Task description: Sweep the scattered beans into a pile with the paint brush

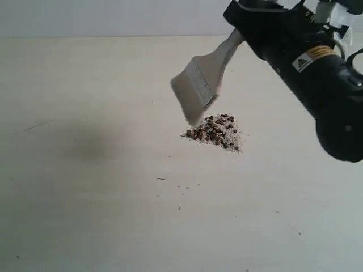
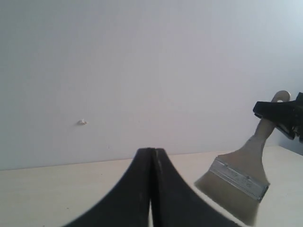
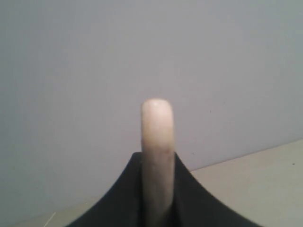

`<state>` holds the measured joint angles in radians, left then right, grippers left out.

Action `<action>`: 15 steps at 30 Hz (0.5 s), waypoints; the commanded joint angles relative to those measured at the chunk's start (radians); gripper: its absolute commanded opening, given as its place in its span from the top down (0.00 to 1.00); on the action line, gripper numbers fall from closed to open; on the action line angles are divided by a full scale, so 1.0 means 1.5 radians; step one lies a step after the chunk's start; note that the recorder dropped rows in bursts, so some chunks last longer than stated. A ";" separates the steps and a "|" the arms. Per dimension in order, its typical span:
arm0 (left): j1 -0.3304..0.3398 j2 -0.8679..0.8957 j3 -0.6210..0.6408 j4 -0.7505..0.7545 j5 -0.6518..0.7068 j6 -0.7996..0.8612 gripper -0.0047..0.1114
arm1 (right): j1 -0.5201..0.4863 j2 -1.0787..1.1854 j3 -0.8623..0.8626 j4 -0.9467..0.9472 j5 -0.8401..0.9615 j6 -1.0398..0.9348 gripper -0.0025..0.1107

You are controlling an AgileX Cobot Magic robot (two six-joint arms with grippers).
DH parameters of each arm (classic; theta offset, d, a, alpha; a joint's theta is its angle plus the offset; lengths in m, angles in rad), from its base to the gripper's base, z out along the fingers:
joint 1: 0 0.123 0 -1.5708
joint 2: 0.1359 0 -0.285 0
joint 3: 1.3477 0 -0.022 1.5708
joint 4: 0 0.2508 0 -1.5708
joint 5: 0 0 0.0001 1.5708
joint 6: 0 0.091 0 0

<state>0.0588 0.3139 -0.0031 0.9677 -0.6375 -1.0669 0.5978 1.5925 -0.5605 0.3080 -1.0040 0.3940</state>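
The beans (image 1: pixel 215 131) sat heaped on the table (image 1: pixel 85 215), a little right of centre. And there was the paint brush (image 1: pixel 199 85) at their 10 o'clock, bristle tips just beside the heap's edge, handle slanting away toward 1 o'clock into the right gripper (image 1: pixel 243 35), which was clamped around it. A few specks (image 1: pixel 161 179) lay on the table at the heap's 7 o'clock, well apart from it.

Paint brush (image 1: pixel 207 73) has a shiny ribbed metal band (image 1: pixel 199 86) and smooth cream handle (image 3: pixel 157 142). Tabletop's (image 1: pixel 85 198) matt, while the right arm's (image 1: pixel 317 79) black shell looks glossy.
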 commanded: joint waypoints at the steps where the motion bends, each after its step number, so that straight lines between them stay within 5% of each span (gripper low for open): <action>1: 0.001 -0.004 0.002 -0.002 -0.003 0.001 0.96 | 0.077 0.063 -0.004 0.152 -0.120 -0.049 0.98; 15: 0.001 -0.004 0.002 -0.002 -0.002 0.001 0.96 | 0.174 0.215 -0.097 0.334 -0.145 -0.183 0.98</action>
<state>0.0588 0.3139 -0.0031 0.9677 -0.6375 -1.0669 0.8436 1.9017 -0.6797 0.7672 -1.1934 0.2130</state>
